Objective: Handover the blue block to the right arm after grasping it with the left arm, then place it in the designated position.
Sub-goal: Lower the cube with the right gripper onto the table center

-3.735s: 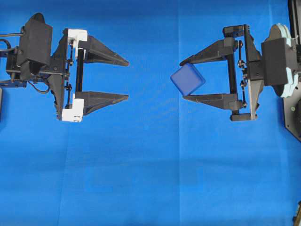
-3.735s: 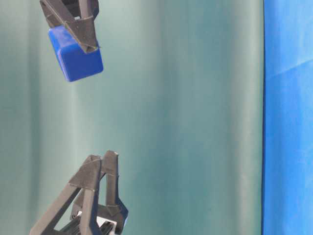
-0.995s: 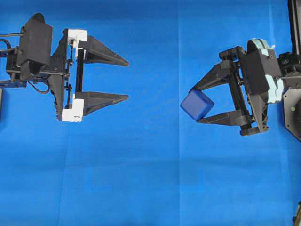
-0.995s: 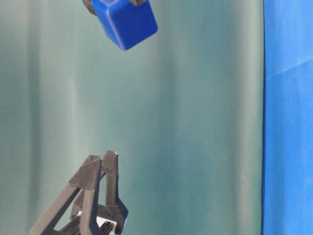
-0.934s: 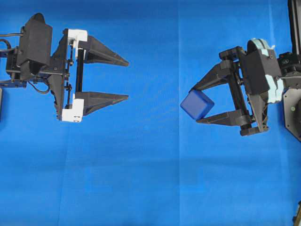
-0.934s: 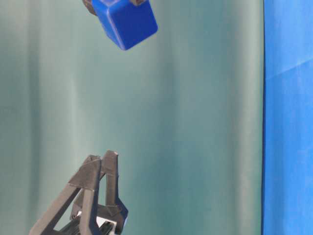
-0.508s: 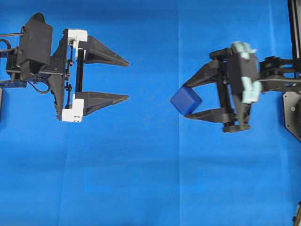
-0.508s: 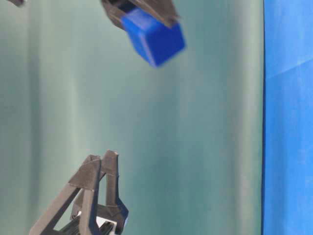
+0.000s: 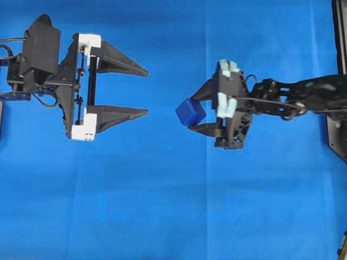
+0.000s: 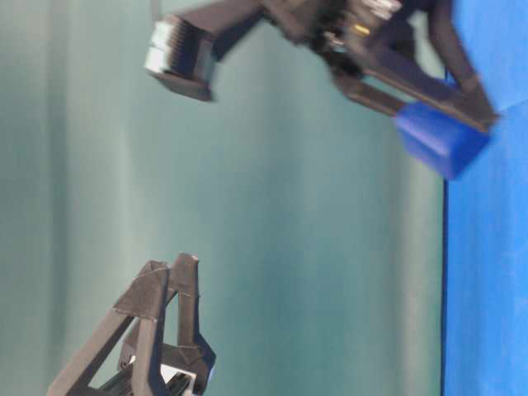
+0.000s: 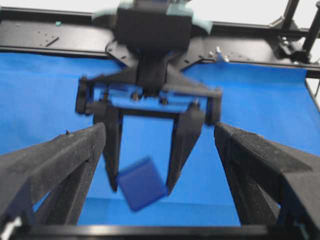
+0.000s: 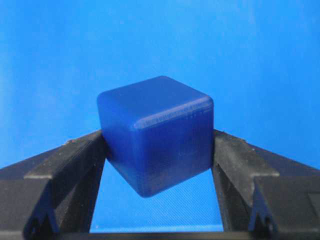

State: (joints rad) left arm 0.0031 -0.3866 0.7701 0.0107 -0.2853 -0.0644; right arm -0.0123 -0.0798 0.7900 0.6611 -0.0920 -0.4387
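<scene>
While the left arm's gripper (image 9: 147, 91), the one with white brackets, hung well to the left of the blue block (image 9: 190, 112) with its pointed fingers spread wide and nothing between them, the block itself was pinched between the two fingertips of the right arm's mostly black gripper (image 9: 193, 112), clear of the blue cloth (image 9: 162, 206) in the overhead view. The right wrist view showed the block (image 12: 156, 132) tilted, one corner pointing down, with a black finger (image 12: 75, 160) pressed against each of two opposite faces. It looked like a rigid, smooth cube with rounded edges, probably light, since narrow tips carried it without visible sag. That smoothness and the skewed seat suggested it could pivot or slip in a two-point pinch, so flat opposite faces near the middle seemed the safest place to hold, not the rounded edges. In the table-level view the block (image 10: 441, 140) appeared close to the cloth's surface, though blur hid whether it touched. From the left wrist view the block (image 11: 142, 183) sat ahead of the open left fingers (image 11: 55, 160), apart from them.
</scene>
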